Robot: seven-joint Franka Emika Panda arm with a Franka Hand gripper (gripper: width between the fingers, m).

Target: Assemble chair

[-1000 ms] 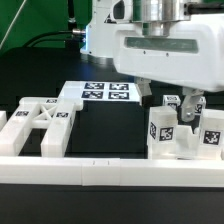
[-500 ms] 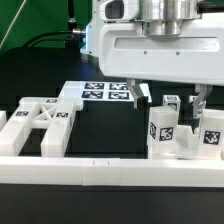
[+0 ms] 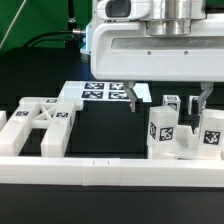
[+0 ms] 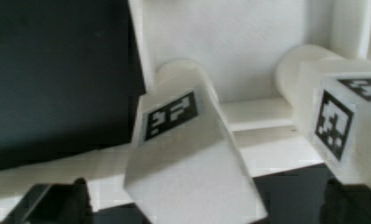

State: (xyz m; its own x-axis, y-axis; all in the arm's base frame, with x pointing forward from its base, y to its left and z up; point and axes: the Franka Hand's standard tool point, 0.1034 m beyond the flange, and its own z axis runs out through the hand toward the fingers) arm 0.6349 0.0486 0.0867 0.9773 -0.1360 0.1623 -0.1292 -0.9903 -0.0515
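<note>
- Exterior view: marker board (image 3: 105, 92), flat on the black desk (image 3: 100, 135), taken as the landmark.
- Frame (image 3: 40, 125): white, X-braced and tagged. It lies flat on the desk, in front of the marker board and toward the exterior view's left.
- First block (image 3: 163, 132): white and notched, upright, with a tag on its near face. It stands in front of the marker board, toward the exterior view's right.
- Second block (image 3: 212, 135): white and tagged, further from the marker board on the same side, just beside the first block.
- Cube (image 3: 172, 102): small, white and tagged, behind the first block and beside the marker board's edge on the exterior view's right.
- Rail (image 3: 110, 172): long, low and white, running across the desk in front of all the parts, well apart from the marker board.
- Jaws: wide apart and gripping nothing. The fingers (image 3: 140, 95) hang above the block group, with the cube between them in this view.
- Wrist view: tagged part (image 4: 185, 160), white and upright, in the middle of the picture.
- Second tagged part (image 4: 351, 90): white, just beside the first. I cannot tell which of the blocks these two are.
- Two dark fingertips show, clear of both parts.
</note>
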